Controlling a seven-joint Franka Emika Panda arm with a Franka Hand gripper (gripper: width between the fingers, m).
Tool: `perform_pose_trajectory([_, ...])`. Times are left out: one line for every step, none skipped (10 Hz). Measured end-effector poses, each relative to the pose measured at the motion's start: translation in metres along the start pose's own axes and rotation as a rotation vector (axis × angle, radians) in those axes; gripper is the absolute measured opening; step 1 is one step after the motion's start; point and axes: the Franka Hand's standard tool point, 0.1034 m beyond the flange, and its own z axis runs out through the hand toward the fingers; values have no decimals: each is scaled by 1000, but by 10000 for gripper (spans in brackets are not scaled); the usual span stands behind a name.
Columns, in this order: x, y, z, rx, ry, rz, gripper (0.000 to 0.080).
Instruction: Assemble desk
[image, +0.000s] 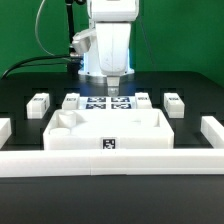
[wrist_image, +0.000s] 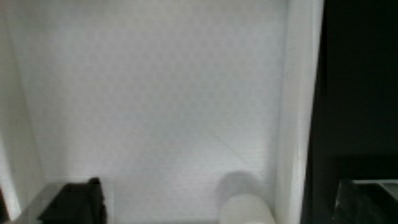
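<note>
The only markings are black-and-white square tags, and their patterns are too small to read. One tag (image: 109, 143) sits in the middle of the front wall of the wide white plastic tray-like desk top (image: 70, 142). This top lies flat on the black table (image: 30, 195), rim upward, in the centre of the exterior view. Just behind it is the marker board (image: 100, 104), which carries several tags.

Four square white post legs lie in a row beside this board. Two are on the exterior view's left (image: 38, 103) (image: 72, 101) and two on its right (image: 143, 100) (image: 175, 103). All of them are apart from the desk top.

The long white border rails (image: 60, 166) close the front of the table, and shorter pieces are at both sides. A green wall (image: 180, 40) stands behind.

The white arm's gripper (image: 115, 90) hangs low over the desk top, near its edge. In the wrist view its dark fingers (wrist_image: 71, 203) are spread wide and grasp nothing. A plain white surface fills most of that view: the desk top.
</note>
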Motion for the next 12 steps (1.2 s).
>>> perform_pose_trajectory([-4, -9, 14, -25, 7, -25, 650])
perform_pose_trajectory([-7, -23, 30, -9, 11, -19, 650])
perform_pose_trajectory([-10, -29, 43, -18, 16, -18, 650])
perform_pose_trajectory([-11, -35, 57, -22, 22, -9, 650])
perform_pose_trajectory([-9, -40, 69, -22, 28, -5, 650])
perform_pose_trajectory([-8, -37, 71, -48, 30, -1, 650])
perform_pose_trajectory([-9, -37, 71, -47, 30, -1, 650])
perform_pose_trajectory([-9, -38, 71, -46, 30, -1, 530])
perform_pose_trajectory([-9, -38, 71, -46, 30, 0, 394])
perform_pose_trajectory([-9, -38, 71, -46, 30, 0, 394])
perform_pose_trajectory([-9, -38, 71, -46, 30, 0, 139])
perform_pose_trajectory([-9, -38, 72, -45, 30, 0, 139])
